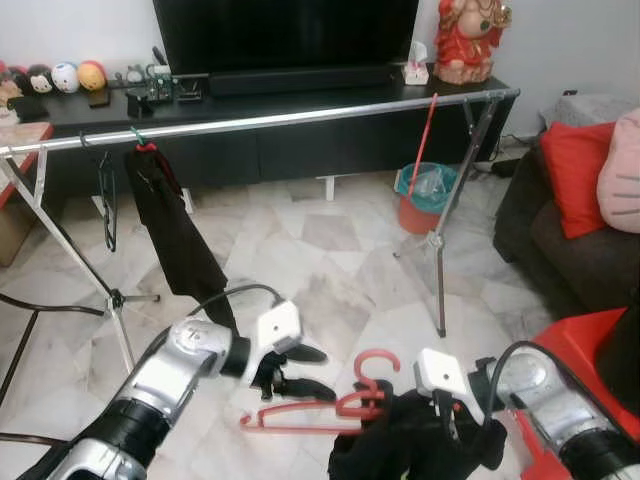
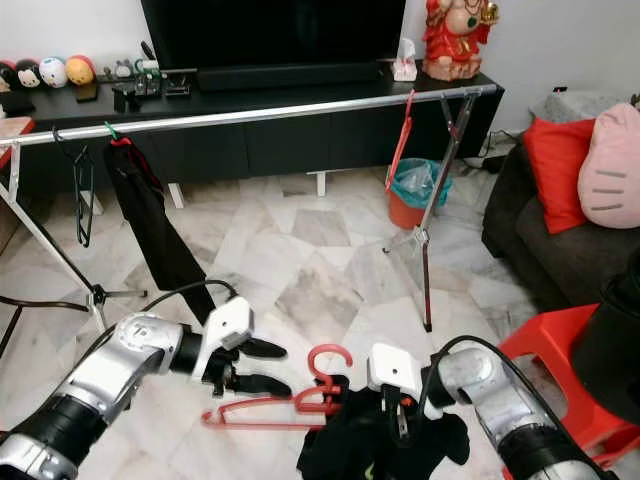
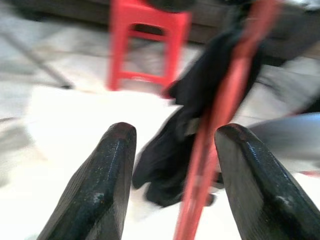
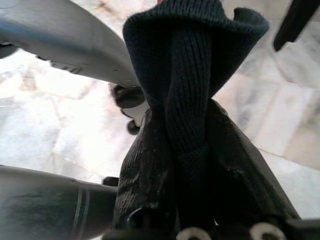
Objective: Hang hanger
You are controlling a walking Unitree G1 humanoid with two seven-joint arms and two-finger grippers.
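Observation:
A red hanger [image 1: 345, 404] hangs low over the marble floor with a black garment [image 1: 400, 445] draped on it. My right gripper [image 1: 452, 420] is shut on that garment; the right wrist view shows black knit cloth [image 4: 190, 115] bunched between the fingers. My left gripper [image 1: 308, 371] is open beside the hanger's left end. In the left wrist view the red bar [image 3: 210, 145] runs between the two black fingers [image 3: 100, 185], close to one of them. A silver rail [image 1: 300, 116] spans the room ahead, above knee height.
On the rail hang a black garment [image 1: 172, 225], an empty black hanger [image 1: 107, 200] and a red hanger [image 1: 428, 130]. Rack legs [image 1: 440, 240] stand on the floor. A red bin [image 1: 424, 197], a dark sofa [image 1: 570, 230] and a red stool [image 1: 590, 340] are to the right.

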